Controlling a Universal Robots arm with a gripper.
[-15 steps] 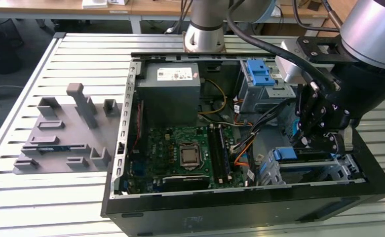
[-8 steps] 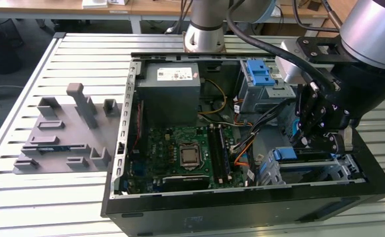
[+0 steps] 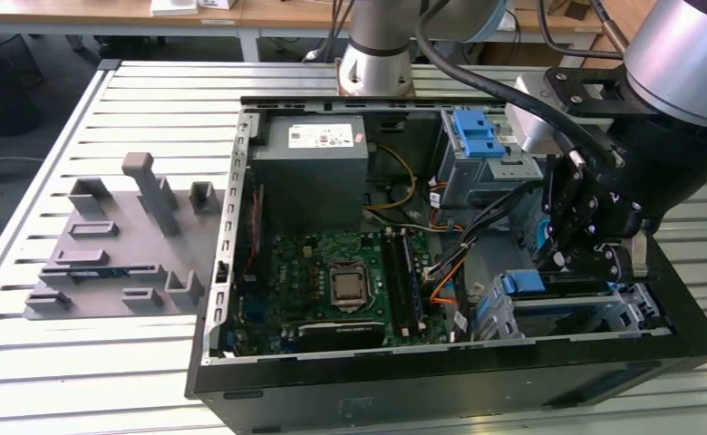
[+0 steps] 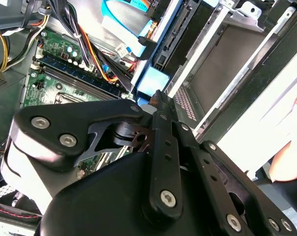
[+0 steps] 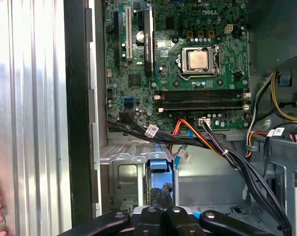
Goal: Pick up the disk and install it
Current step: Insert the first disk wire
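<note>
Near the case wall (image 3: 692, 326), gripper (image 3: 592, 265) hangs over disk (image 3: 559, 288).

We log this as a robotics lab. An industrial arm (image 3: 375, 63) stands on a slatted metal desk (image 3: 39, 362), alongside an opened computer tower (image 3: 426, 385) and a grey parts fixture (image 3: 124, 245). Wooden office furniture (image 3: 88, 11) lines the back.
</note>
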